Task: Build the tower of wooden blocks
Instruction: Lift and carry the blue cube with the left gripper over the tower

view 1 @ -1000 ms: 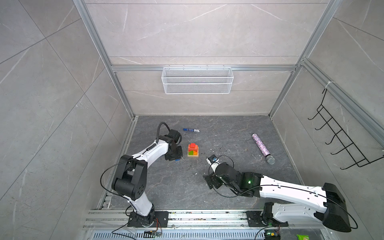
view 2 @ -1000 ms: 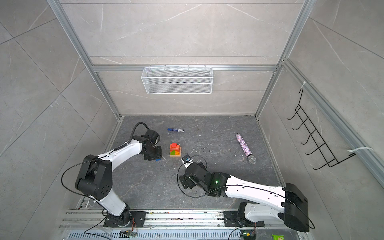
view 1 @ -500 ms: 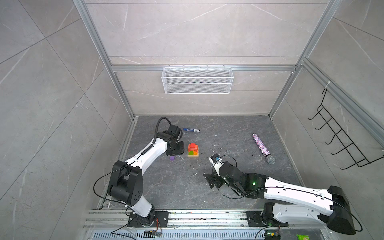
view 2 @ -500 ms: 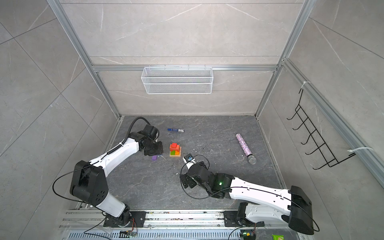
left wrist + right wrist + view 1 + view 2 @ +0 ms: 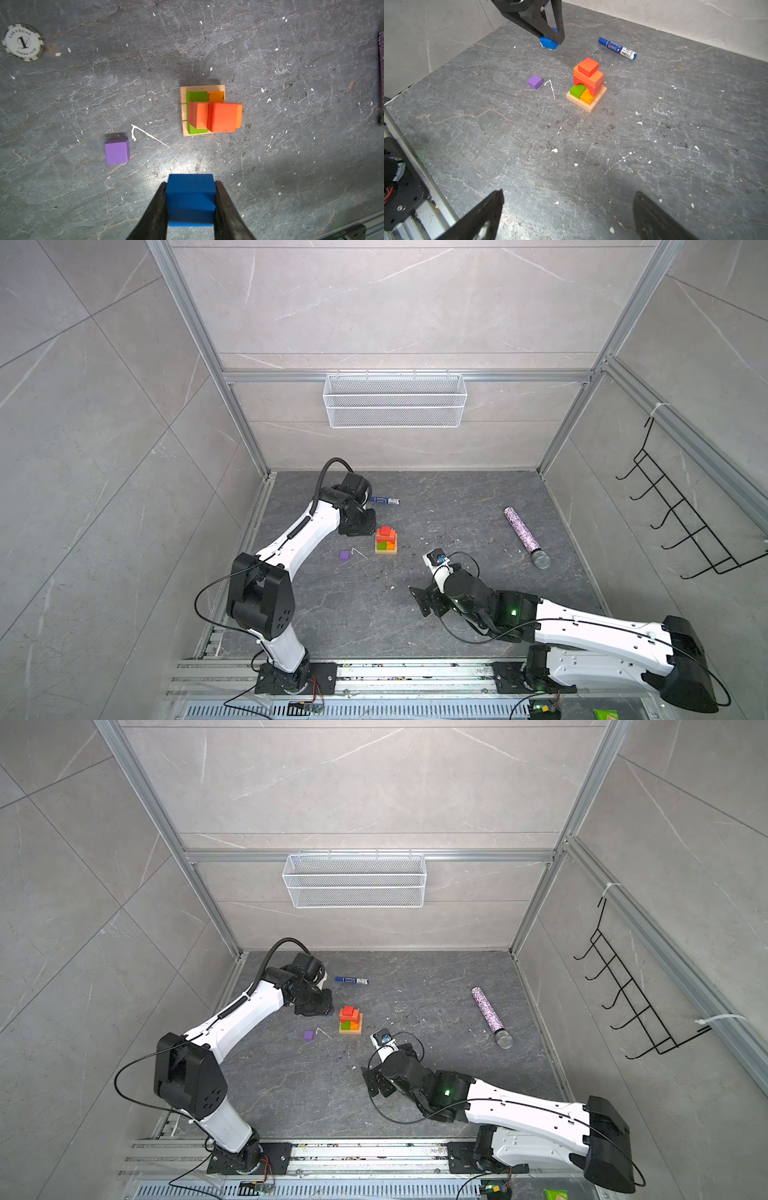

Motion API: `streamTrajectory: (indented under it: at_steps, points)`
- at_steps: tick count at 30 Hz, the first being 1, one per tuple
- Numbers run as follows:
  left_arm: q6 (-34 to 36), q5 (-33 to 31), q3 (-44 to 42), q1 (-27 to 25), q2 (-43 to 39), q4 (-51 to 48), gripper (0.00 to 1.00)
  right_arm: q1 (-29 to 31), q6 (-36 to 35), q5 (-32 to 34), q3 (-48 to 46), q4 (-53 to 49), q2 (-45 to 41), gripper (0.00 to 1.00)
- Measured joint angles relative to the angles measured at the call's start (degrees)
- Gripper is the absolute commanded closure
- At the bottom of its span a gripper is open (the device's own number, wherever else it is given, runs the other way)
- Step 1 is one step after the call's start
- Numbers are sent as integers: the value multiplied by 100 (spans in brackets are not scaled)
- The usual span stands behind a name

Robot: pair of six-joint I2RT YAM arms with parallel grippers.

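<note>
Blue cube in the claw, tower part built.
Nearest me, the right gripper (image 5: 568, 193) gapes wide, holding nothing. Farther in, the purple cube (image 5: 535, 81) lies loose, left of the red-topped tower (image 5: 588, 83). Beyond, the left gripper (image 5: 191, 183) pinches the blue cube (image 5: 190, 199). The marker (image 5: 617, 48) lies farthest.

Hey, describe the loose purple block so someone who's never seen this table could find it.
Start at the block tower near the middle of the dark stone table. Just to its left in both top views, a purple cube sits alone on the tabletop beside a thin white scrap. It is the only purple block, and the only one lying loose.
</note>
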Motion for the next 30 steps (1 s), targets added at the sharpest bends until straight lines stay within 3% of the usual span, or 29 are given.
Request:
streamTrajectory:
  at_steps: [30]
  points:
    - [245,-457,2498,-669,1982,-1075,67,31,17,197,-68,-76,-44,3]
